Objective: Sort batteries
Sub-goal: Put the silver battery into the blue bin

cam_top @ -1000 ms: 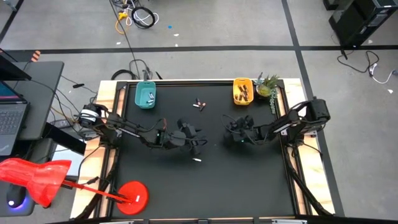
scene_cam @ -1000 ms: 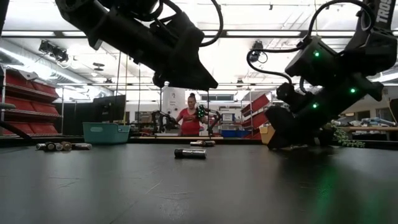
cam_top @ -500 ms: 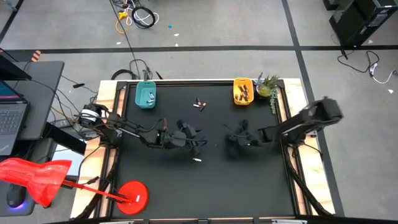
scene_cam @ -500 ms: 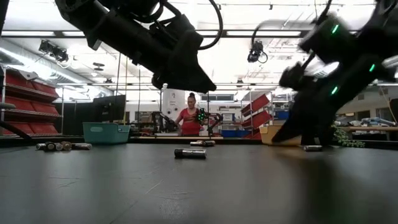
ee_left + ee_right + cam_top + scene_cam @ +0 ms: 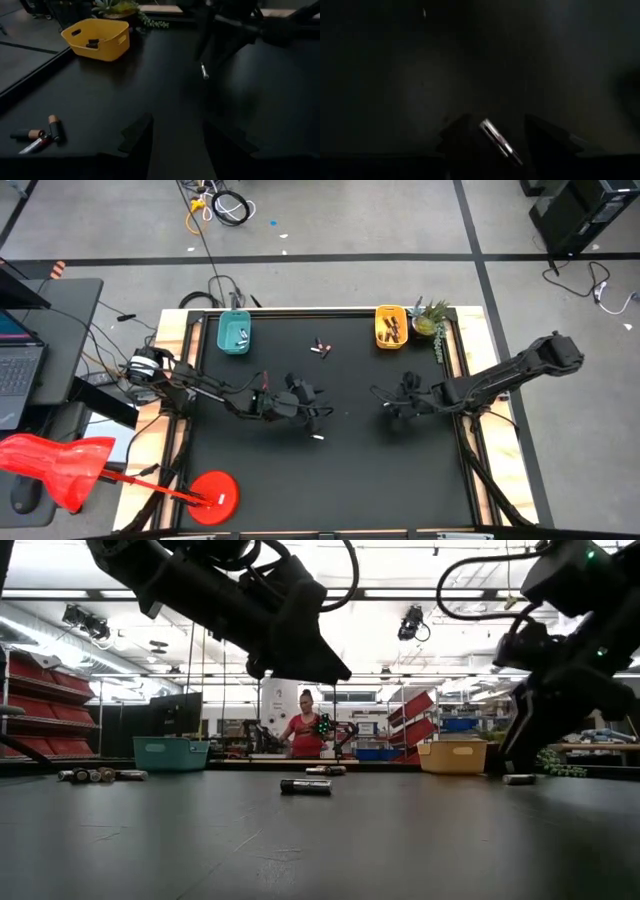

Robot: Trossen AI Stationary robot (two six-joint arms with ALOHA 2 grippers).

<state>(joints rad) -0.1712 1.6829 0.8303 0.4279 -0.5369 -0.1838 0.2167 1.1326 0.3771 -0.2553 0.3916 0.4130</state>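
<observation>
The black worktop [image 5: 330, 480] fills the middle of the high view. The left arm reaches in from the frame's left, and its end effector [image 5: 312, 412] hangs just left of centre with its fingers [image 5: 137, 132] parted and nothing between them. The right arm stretches in from the right edge, and its end effector [image 5: 392, 408] sits right of centre, fingers [image 5: 547, 132] spread and released, with a pale battery [image 5: 496, 140] lying on the worktop between them, not gripped. A teal tray [image 5: 234, 332] stands at the upper left of the worktop with pale batteries inside. A yellow tray [image 5: 390, 326] stands at the upper right, holding dark ones, beside a small green plant [image 5: 430, 318]. A small cluster of loose batteries [image 5: 320, 348] lies between the two trays. One more pale battery [image 5: 318, 438] rests just below the left end effector.
</observation>
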